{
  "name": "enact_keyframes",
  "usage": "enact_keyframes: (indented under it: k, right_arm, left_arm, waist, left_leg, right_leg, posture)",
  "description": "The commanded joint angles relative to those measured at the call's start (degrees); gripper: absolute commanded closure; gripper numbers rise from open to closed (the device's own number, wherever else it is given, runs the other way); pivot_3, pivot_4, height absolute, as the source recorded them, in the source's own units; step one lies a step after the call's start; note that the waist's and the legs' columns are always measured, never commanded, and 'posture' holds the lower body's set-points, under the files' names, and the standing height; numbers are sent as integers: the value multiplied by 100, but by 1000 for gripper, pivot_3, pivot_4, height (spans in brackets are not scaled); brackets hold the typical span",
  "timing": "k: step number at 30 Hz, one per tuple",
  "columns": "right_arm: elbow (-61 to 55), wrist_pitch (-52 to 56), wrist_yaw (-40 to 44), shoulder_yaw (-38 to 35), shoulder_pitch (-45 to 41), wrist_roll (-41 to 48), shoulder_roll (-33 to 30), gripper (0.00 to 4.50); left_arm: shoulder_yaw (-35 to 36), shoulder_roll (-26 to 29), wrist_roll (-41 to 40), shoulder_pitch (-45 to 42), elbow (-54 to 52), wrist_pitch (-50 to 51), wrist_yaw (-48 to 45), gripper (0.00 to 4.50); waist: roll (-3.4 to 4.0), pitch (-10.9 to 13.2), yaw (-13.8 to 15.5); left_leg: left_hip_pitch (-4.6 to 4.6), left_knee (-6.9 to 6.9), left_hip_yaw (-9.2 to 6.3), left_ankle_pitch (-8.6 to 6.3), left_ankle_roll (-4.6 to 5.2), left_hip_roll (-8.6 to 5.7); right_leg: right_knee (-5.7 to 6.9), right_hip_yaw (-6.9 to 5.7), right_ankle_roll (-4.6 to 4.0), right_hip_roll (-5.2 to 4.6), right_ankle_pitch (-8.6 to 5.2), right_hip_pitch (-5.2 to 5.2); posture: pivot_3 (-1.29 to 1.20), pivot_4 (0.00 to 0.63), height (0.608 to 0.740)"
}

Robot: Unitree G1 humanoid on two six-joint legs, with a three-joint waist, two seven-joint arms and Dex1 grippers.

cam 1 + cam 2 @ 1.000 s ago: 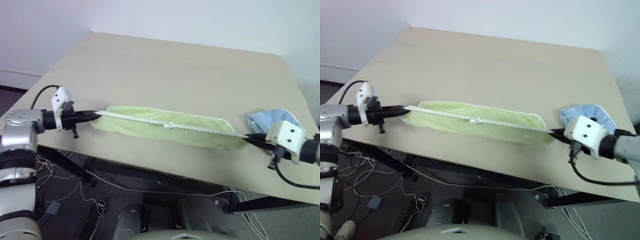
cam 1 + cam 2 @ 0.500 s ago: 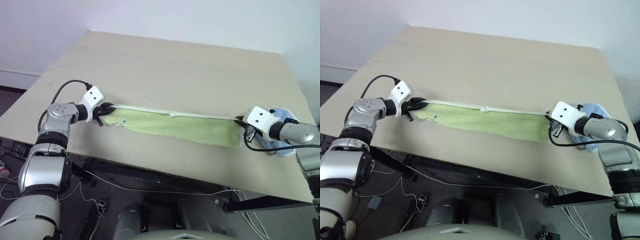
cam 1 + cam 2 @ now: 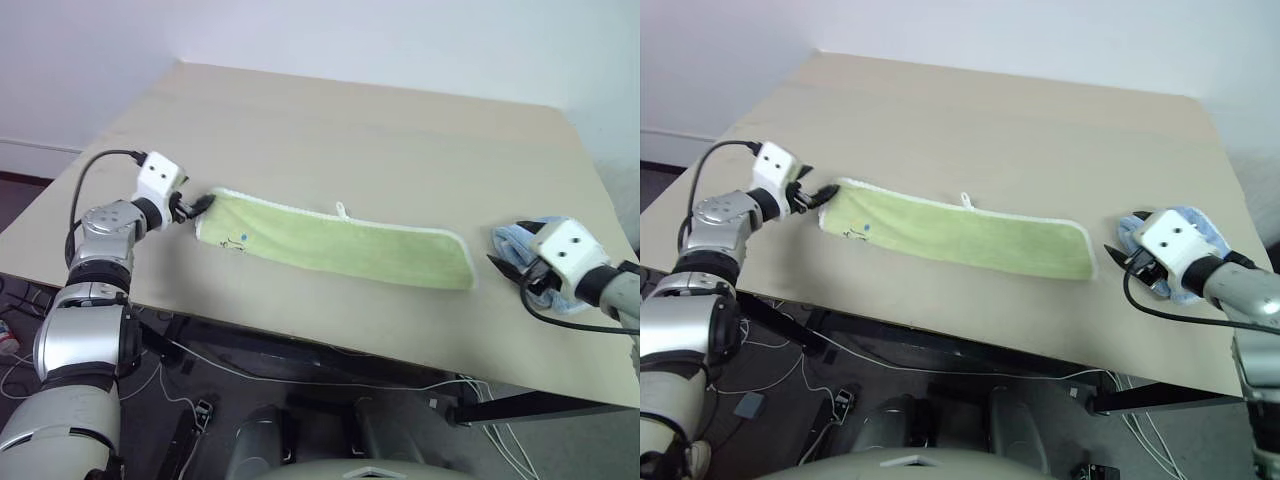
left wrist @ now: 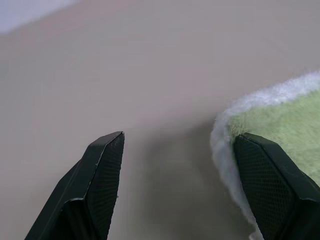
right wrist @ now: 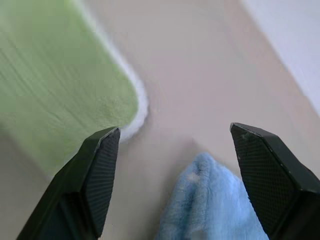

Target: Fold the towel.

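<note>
The towel (image 3: 335,243) is a light yellow-green strip with white edging and a small dark mark near its left end. It lies flat on the table (image 3: 350,130), close to the front edge. My left gripper (image 3: 200,204) stands open right at the towel's left end. In the left wrist view the towel's corner (image 4: 280,120) sits by one finger (image 4: 270,175), with nothing gripped. My right gripper (image 3: 508,252) is open a short way past the towel's right end. In the right wrist view the towel's rounded corner (image 5: 75,80) lies just beyond the left finger's tip.
A crumpled light blue towel (image 3: 528,240) lies at the table's right edge, under and beside my right gripper, and also appears as the blue towel (image 5: 210,200) in the right wrist view. The table's front edge runs just below the towel. Bare tabletop stretches behind it.
Both grippers have opened and let go of the towel's ends. The towel, held taut before, now lies flat on the table. My right gripper has drawn back to the right, away from the towel.
</note>
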Motion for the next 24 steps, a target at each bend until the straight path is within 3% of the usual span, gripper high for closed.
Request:
enact_keyframes:
  k: [1, 2, 11, 17, 24]
  right_arm:
    - [-912, 1455, -564, -547, 327, 1102, 646, 211]
    - [-1056, 1766, -714, -619, 374, 1326, 817, 29]
    - [-1576, 3770, -2811, -1061, 125, 3831, 2768, 29]
    - [-1058, 4056, -4538, -1434, -178, 5589, 3318, 29]
    - [-632, 3494, -6154, -1164, -224, 7001, 3575, 29]
  left_arm:
    - [218, 81, -167, -95, -124, 2, 97, 955]
    - [222, 68, -171, -79, -134, 5, 98, 955]
    - [-87, -258, -49, 242, -301, 44, -1084, 955]
    - [-278, -294, 68, 295, -323, 1, -1312, 955]
    - [9, -178, -250, 227, -394, -65, -1421, 955]
  waist:
    - [0, -1, 8]
    - [0, -1, 9]
    - [2, -1, 6]
    - [1, -2, 7]
    - [2, -1, -9]
  left_leg:
    - [0, 0, 0, 0, 0, 0]
    - [0, 0, -1, 0, 0, 0]
    - [-4, -1, 1, 0, 1, 0]
    - [-8, -2, -2, -1, 1, -1]
    - [-8, -3, -2, -1, 1, 0]
  right_leg:
    - [1, -1, 0, -1, 0, 0]
    - [0, -2, -1, -1, 0, 1]
    - [-1, -4, -4, -4, 1, -3]
    - [-2, -3, -5, -6, 0, -6]
    - [-2, 1, -5, -7, 1, -6]
  posture:
    - [0, 150, 722]
    - [0, 150, 722]
    - [0, 150, 722]
    - [0, 150, 722]
    - [0, 150, 722]
